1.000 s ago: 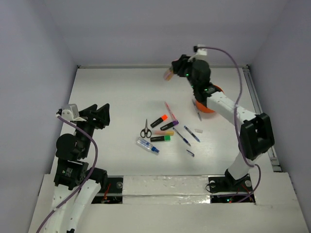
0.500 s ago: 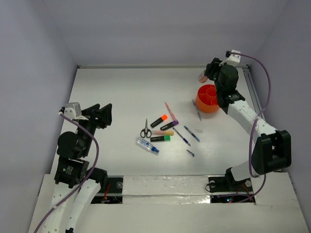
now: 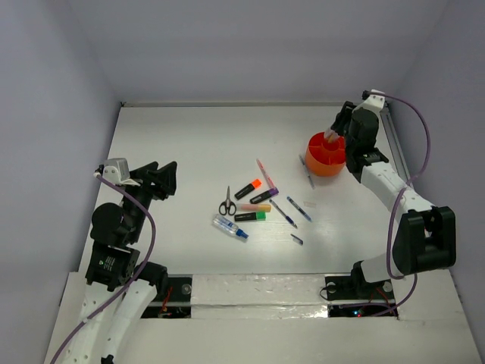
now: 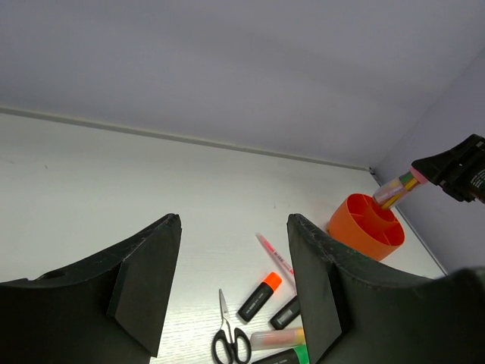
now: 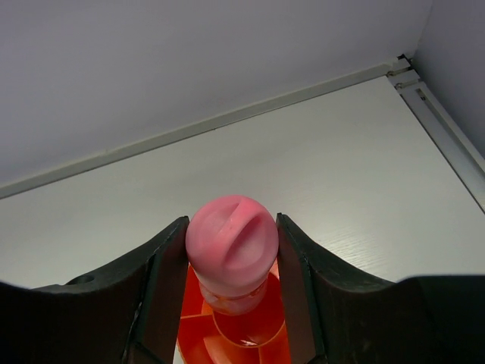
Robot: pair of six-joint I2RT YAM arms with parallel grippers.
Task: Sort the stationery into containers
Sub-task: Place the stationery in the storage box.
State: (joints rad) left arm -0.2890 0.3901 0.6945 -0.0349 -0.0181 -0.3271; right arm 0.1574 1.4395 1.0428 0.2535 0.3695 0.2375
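Right gripper (image 3: 333,136): clenched on the small pink-capped cylindrical piece (image 5: 231,246), one finger on each side.
Pink-capped piece: tilted over the round orange plastic cup (image 3: 326,168) at the far right of the white table (image 3: 182,144); lower end over the opening, cannot tell if touching.
Left gripper (image 4: 233,227): released, nothing between its fingers, over the table's left side.
Loose stationery: black-handled scissors (image 3: 227,203), black-bodied highlighters (image 3: 248,189), white-blue tube (image 3: 229,227) and thin blue pens (image 3: 298,208) lying mid-table.

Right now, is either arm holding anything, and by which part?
The right jaws grip a pink-capped marker by its capped end, over the orange cup. The left jaws hold nothing.
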